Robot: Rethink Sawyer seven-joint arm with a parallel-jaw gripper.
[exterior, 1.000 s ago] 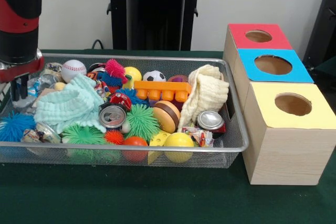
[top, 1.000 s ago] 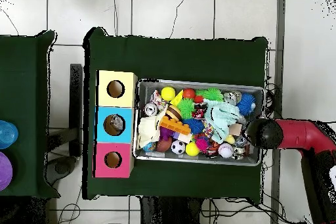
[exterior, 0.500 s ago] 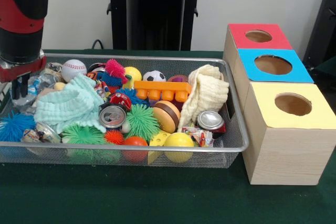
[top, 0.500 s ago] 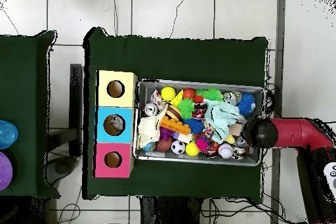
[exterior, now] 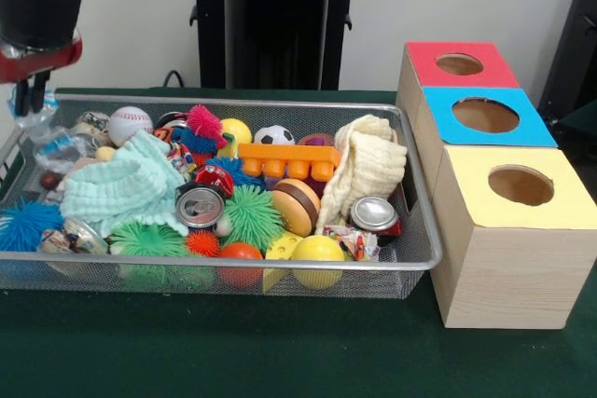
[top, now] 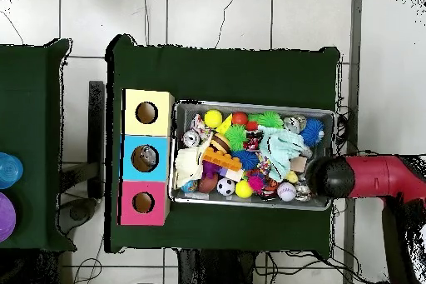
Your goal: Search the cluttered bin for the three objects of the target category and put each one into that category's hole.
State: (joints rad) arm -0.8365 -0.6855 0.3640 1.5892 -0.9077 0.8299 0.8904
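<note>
The wire-mesh bin sits beside three boxes, and above its far left corner the gripper hangs with fingers pinched on a crinkly clear packet. A straight, slow lift should keep the dangling packet from snagging the mint cloth.

A robotics lab: a red and black robot arm on a pedestal, green-cloth tables on white tiled floor, loose cables.

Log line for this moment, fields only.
claw: shut on clear packet | position: above left end of wire-mesh bin in front view | packet: hanging from claw, partly lifted | boxes: untouched
</note>
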